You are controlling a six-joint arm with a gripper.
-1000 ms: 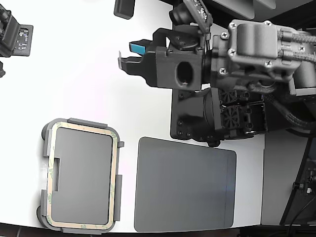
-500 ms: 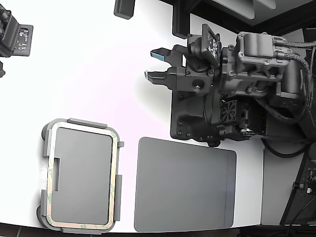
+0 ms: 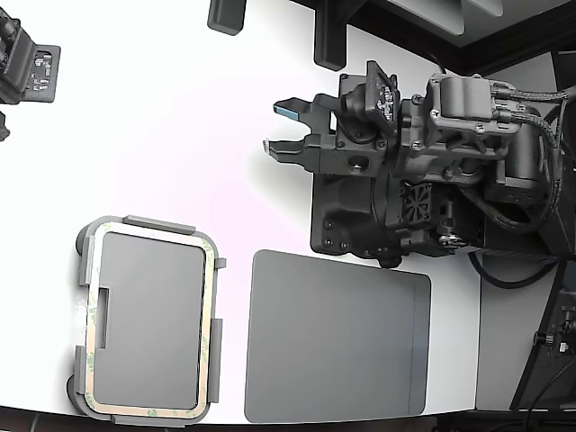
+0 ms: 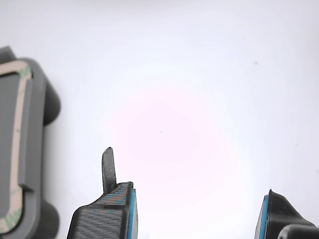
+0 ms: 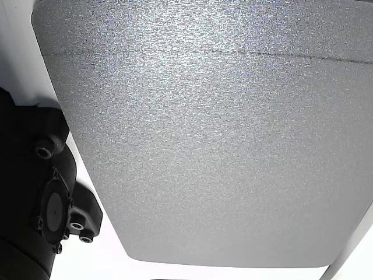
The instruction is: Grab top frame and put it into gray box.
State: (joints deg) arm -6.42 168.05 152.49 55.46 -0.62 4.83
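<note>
The gripper (image 3: 281,128) hangs empty, jaws spread, over bare white table (image 3: 162,108), well apart from everything. At about seven o'clock from it in the exterior view sits the gray box (image 3: 83,270), and the top frame (image 3: 212,306) already lies around its rim, seated inside the edge tabs. By that, the placing looks finished and the arm seems parked; I judge nothing more is called for except staying clear. Count: one frame, one box, one dark mat (image 3: 337,337) beside it at three o'clock.
</note>
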